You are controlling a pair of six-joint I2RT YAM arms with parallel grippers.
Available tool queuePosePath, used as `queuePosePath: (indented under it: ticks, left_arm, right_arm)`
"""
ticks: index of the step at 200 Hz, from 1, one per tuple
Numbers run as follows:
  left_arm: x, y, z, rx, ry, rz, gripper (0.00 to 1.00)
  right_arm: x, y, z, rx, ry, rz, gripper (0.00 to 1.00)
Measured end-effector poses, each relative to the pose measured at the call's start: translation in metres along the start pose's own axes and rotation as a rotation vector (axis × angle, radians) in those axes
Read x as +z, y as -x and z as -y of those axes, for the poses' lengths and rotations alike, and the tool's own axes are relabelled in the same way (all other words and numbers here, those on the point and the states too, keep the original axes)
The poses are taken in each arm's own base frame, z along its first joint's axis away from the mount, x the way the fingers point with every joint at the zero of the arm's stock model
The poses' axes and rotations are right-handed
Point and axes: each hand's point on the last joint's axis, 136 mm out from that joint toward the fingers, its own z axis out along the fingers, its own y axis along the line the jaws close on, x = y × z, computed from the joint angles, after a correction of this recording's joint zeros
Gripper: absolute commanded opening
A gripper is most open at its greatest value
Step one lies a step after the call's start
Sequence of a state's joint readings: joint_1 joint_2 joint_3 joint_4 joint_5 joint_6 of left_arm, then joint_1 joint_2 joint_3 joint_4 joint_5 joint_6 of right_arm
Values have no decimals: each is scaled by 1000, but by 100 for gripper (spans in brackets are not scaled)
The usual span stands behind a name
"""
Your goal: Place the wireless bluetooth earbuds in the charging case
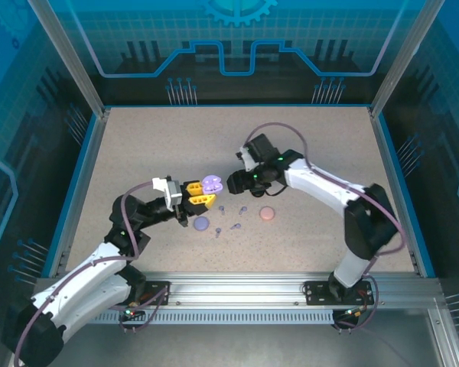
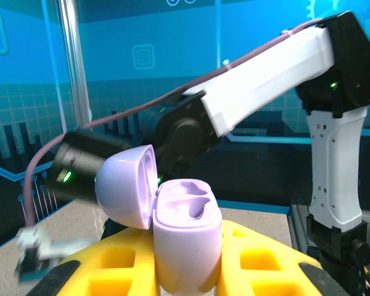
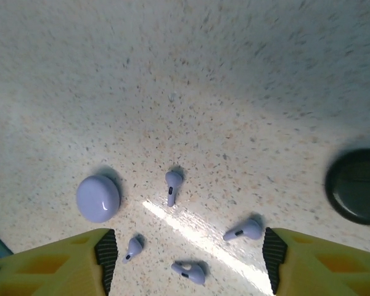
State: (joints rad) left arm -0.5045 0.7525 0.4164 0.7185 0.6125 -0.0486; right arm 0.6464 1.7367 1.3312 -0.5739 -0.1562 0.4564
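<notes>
From above, the open lavender charging case point(image 1: 209, 183) is seen at frame centre, gripped by the closed left pincer point(image 1: 201, 199) above the bench point(image 1: 138, 145). The right pincer point(image 1: 236, 182) is just to its right. Four lavender earbuds point(image 1: 222, 208) lie below, between a closed lavender case point(image 1: 202, 223) and a pink case point(image 1: 268, 213).

In the left wrist view, the case is clamped upright at lower centre, with its lid tipped left and both sockets apparently empty.

In the right wrist view, the jaws are spread with nothing between them, above earbuds scattered across the lower half. A single earbud is best pinched by its body, stem down, while the case is held steady.
</notes>
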Motion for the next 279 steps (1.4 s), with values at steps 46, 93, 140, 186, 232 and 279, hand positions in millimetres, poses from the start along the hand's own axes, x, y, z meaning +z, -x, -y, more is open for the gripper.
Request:
queuePosePath:
  ticks: [46, 93, 140, 186, 232, 279]
  left_arm:
    - [-5, 7, 4, 16, 7, 12, 9]
    - [-7, 4, 4, 10, 14, 5, 10]
    - [-8, 3, 3, 9, 21, 4, 10]
    - [-8, 1, 2, 18, 26, -3, 10]
    - [-8, 1, 2, 19, 27, -4, 10]
    - [-8, 1, 1, 18, 33, -4, 10]
  right_arm:
    - [45, -18, -17, -25, -52, -142, 60]
    - [69, -26, -24, -56, -114, -223, 55]
    - [88, -31, -24, -70, -169, -287, 52]
    - [105, -37, -21, -91, -224, -339, 50]
    - [113, -41, -19, -105, -265, -365, 45]
    - [112, -43, -20, -112, -275, -375, 38]
